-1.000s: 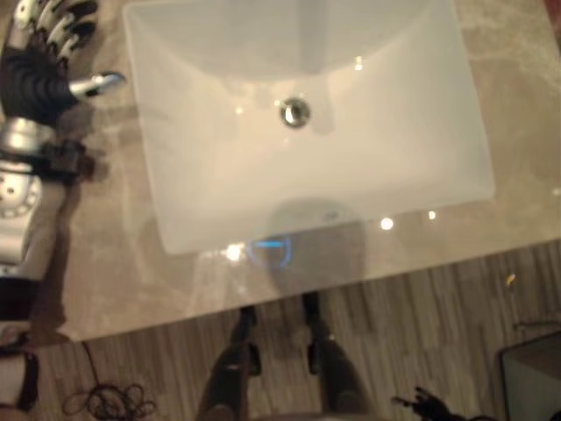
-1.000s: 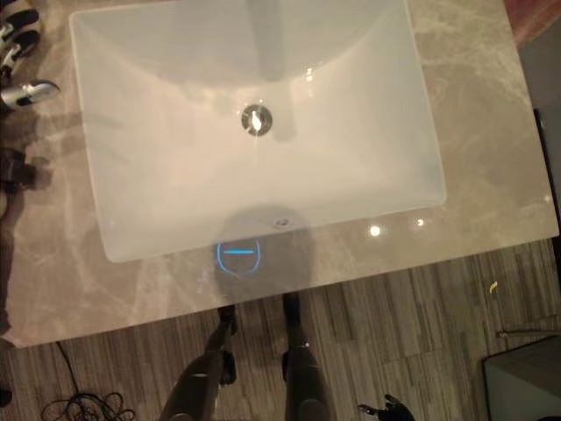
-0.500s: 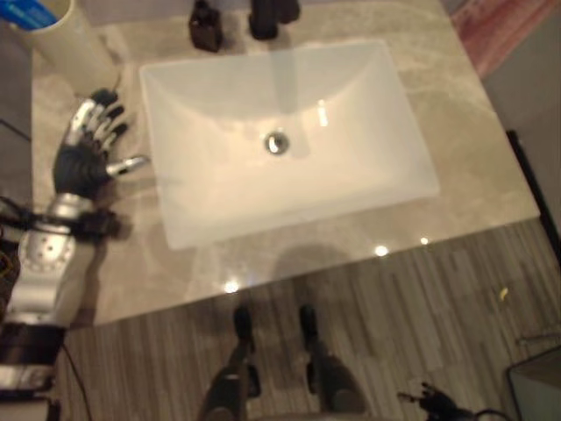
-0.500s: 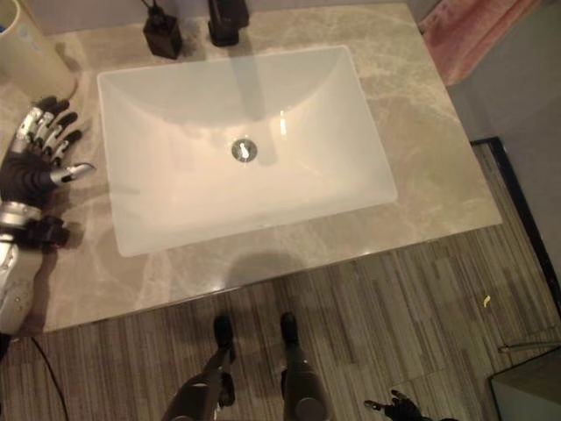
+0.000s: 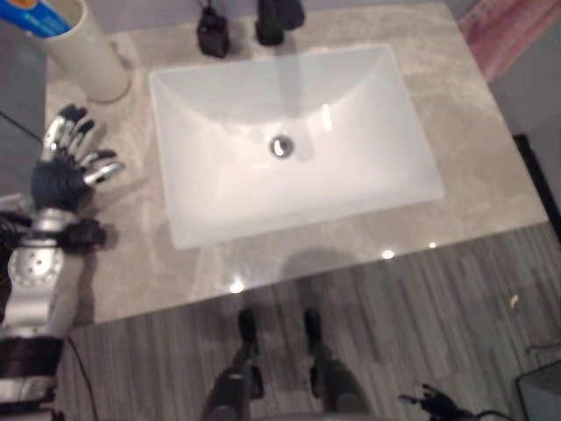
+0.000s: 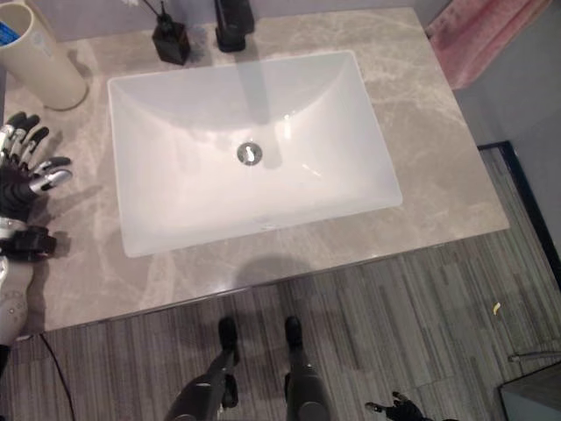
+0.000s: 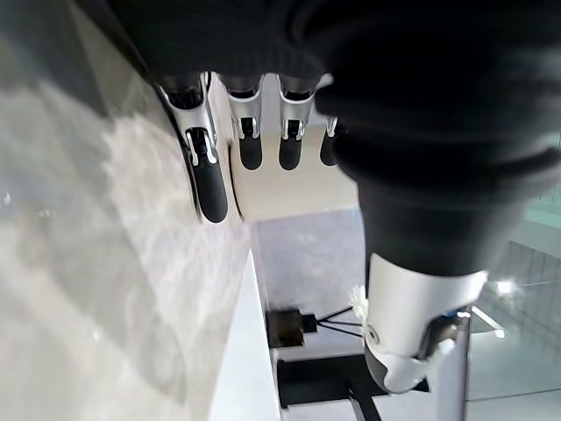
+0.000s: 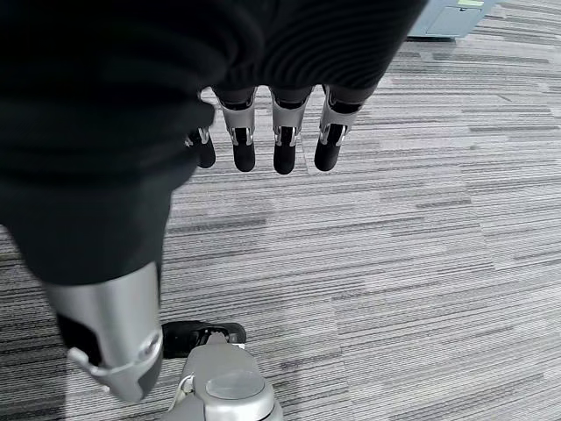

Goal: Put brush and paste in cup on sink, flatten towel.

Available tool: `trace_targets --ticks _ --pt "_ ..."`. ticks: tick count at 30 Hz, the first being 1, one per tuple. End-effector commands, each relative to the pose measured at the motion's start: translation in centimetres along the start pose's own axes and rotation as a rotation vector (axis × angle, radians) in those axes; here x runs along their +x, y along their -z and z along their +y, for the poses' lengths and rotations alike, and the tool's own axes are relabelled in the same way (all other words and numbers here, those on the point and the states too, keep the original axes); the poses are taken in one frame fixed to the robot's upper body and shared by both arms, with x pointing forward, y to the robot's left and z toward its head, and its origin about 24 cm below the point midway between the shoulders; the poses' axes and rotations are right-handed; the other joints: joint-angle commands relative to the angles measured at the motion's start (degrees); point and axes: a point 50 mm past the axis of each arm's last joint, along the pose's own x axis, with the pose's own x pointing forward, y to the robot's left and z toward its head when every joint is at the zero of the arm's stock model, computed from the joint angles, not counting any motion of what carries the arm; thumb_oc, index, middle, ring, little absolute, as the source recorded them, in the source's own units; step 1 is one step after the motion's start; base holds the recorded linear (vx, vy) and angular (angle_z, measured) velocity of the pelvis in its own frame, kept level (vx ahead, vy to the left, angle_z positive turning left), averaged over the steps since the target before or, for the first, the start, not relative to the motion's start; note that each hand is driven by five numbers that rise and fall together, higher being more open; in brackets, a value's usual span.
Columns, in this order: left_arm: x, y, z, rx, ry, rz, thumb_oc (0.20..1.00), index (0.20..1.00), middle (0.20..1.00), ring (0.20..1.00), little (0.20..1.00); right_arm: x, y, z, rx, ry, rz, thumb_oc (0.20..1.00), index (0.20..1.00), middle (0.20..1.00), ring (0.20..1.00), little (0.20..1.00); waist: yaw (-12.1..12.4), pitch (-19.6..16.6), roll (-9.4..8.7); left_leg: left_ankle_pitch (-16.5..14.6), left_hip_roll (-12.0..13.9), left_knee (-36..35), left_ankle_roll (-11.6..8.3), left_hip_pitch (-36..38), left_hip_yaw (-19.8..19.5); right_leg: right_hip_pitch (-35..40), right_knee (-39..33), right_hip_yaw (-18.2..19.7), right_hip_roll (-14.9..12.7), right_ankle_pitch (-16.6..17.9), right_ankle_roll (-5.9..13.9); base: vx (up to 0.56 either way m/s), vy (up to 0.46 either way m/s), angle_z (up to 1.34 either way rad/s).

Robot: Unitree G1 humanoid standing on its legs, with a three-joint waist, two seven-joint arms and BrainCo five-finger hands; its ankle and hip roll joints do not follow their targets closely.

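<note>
A cream cup (image 5: 88,57) stands at the counter's far left corner, with a blue and orange item (image 5: 39,16) sticking out of it; I cannot tell what else it holds. My left hand (image 5: 66,162) hovers open just above the marble counter (image 5: 131,254), nearer than the cup and left of the white sink (image 5: 219,197). In the left wrist view its straight fingers (image 7: 210,189) point toward the cup (image 7: 280,189). A pink cloth (image 6: 482,35) lies past the counter's far right corner. My right hand (image 8: 272,132) hangs open over the striped floor, holding nothing.
A black faucet (image 5: 276,17) and a black dispenser (image 5: 213,35) stand behind the basin. The drain (image 5: 280,146) sits mid-basin. The counter's front edge drops to grey striped floor (image 5: 421,333).
The camera has lifted, bringing the cup, faucet and pink cloth into view. My left hand has drawn slightly left, away from the basin, still open.
</note>
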Motion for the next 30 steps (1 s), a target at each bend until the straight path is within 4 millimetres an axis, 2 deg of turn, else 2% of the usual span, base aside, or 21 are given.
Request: trace_targets --ticks 1,16,22,30 --pt "-0.5 0.3 1.6 0.047 -0.084 0.003 1.000 1.000 1.000 1.000 1.000 -0.2 1.0 -1.7 -0.068 0.040 0.056 1.000 1.000 1.000 1.000 1.000 -0.05 -0.63 -1.43 -5.85 -1.46 0.73 2.63 0.33 -4.84 -0.05 0.26 -1.03 -0.36 -0.88 0.38 0.00 -0.027 -0.09" --pt "1.4 -1.9 1.3 0.072 -0.113 -0.105 1.000 1.000 1.000 1.000 1.000 -0.3 0.4 -2.6 -0.043 0.061 0.024 1.000 1.000 1.000 1.000 1.000 -1.12 0.60 -1.70 -4.76 -0.62 0.73 1.85 -2.55 -4.86 -2.87 0.26 -1.45 0.33 -0.29 0.56 0.04 -0.009 -0.03" --pt "2.1 -3.2 1.3 0.087 -0.123 -0.161 1.000 1.000 1.000 1.000 1.000 -0.7 1.4 -3.6 -0.015 0.092 0.053 1.000 1.000 1.000 1.000 1.000 -1.57 0.61 -1.76 -4.85 -0.47 0.73 1.67 -3.26 -5.38 -3.17 0.26 -1.79 0.39 -0.58 0.62 0.07 0.008 0.01" --pt "2.8 -4.4 1.6 0.103 -0.143 -0.209 1.000 1.000 1.000 1.000 1.000 -0.5 1.0 -3.1 -0.001 0.075 0.033 1.000 1.000 1.000 1.000 1.000 -1.89 0.95 -1.91 -5.05 -0.38 0.73 1.58 -3.65 -5.65 -3.40 0.26 -1.95 0.46 -0.86 0.66 0.04 0.011 0.02"
